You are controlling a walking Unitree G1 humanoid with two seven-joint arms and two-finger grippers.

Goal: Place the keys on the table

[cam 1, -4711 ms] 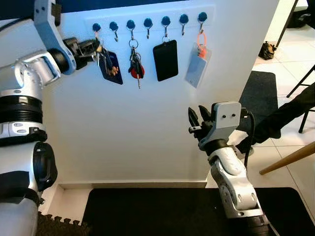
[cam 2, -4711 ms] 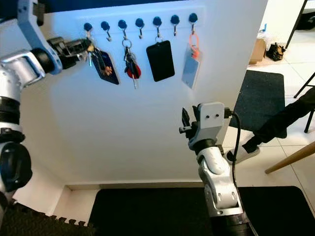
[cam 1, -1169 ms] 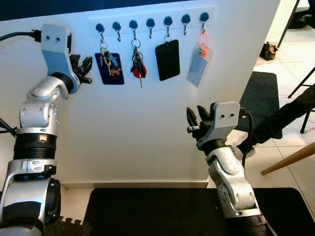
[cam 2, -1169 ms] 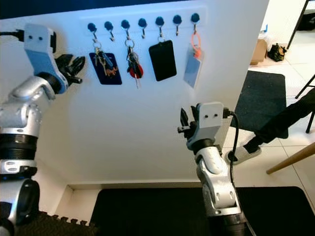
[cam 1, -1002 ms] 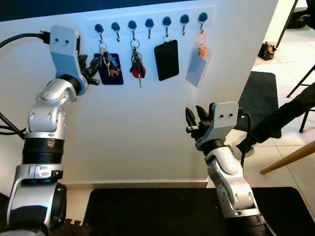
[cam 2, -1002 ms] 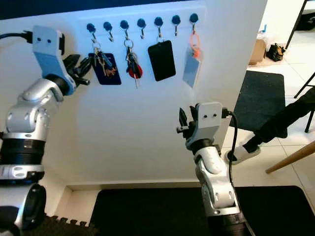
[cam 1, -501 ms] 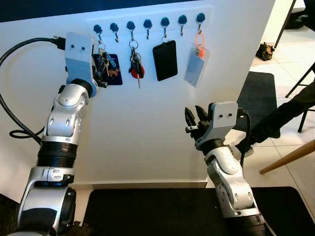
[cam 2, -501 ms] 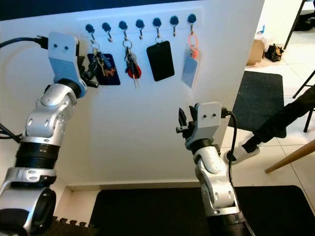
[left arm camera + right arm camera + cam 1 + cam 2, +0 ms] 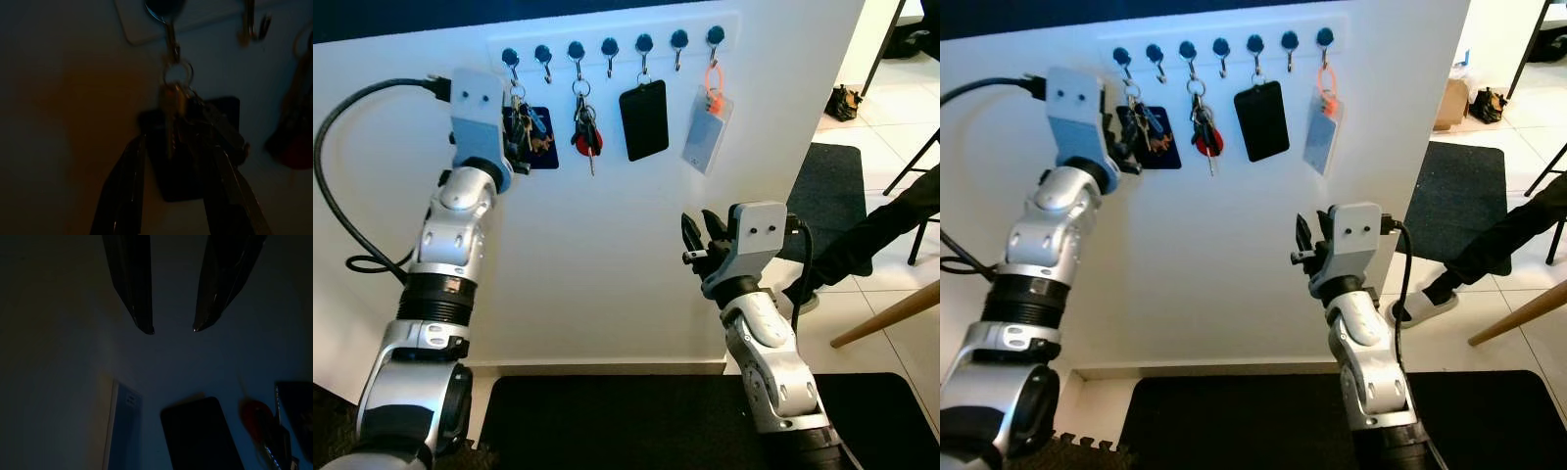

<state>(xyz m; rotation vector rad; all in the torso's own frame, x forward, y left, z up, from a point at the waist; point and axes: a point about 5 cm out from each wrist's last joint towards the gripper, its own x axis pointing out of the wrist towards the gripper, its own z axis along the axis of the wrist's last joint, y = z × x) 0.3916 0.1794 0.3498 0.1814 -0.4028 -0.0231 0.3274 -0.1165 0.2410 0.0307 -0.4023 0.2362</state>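
A bunch of keys (image 9: 525, 117) with a dark blue tag (image 9: 540, 143) hangs from the leftmost hook (image 9: 510, 59) of a hook rail on the white wall. My left gripper (image 9: 513, 131) is raised to it, open. In the left wrist view its two black fingers (image 9: 122, 191) stand on either side of the keys (image 9: 178, 110), below the key ring. My right gripper (image 9: 697, 235) is open and holds nothing. It hovers lower down, in front of the bare wall. Its fingertips (image 9: 146, 325) point up towards the rail.
More things hang on the rail: keys with a red fob (image 9: 585, 132), a black tag (image 9: 644, 119) and a card holder on an orange loop (image 9: 706, 137). A black mat (image 9: 636, 421) lies on the floor below. A person's leg (image 9: 881, 235) and a wooden pole (image 9: 886, 315) are on the right.
My left arm has turned and come down a little until its fingers straddle the blue-tagged keys. The right arm has stayed where it was.
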